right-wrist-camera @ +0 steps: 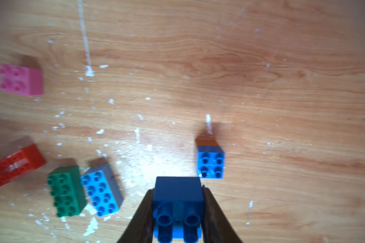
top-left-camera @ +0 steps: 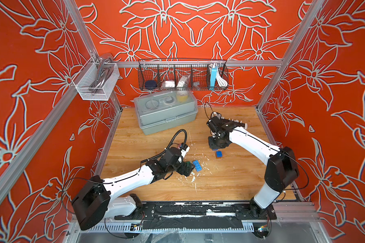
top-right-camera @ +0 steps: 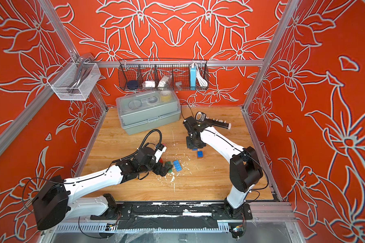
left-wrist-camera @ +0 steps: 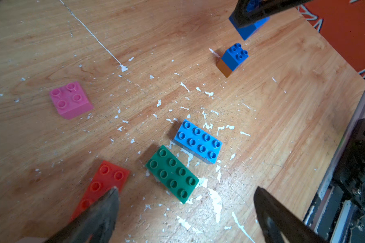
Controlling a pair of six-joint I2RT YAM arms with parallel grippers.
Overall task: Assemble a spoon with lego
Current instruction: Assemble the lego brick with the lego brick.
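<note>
Bench (top-left-camera: 230, 178): wood, flecked with white chips; the lego lies loose about its middle.
Grey box (top-left-camera: 167, 113): lidded, at the far edge, left of centre.
Left fingers (left-wrist-camera: 97, 214): spread wide, holding nothing, low over the green oblong (left-wrist-camera: 172, 173).
Right fingers (right-wrist-camera: 143, 210): clamped on a dark blue square brick (right-wrist-camera: 177, 193), off the bench, just beyond the stack.
Oblongs: red oblong (left-wrist-camera: 105, 183), green oblong and light blue oblong (left-wrist-camera: 198, 141) in a row, studs up.
Stack (left-wrist-camera: 233, 57): blue square on brown, right of the light blue oblong.
Pink square (left-wrist-camera: 71, 100): alone, apart from the rest.
</note>
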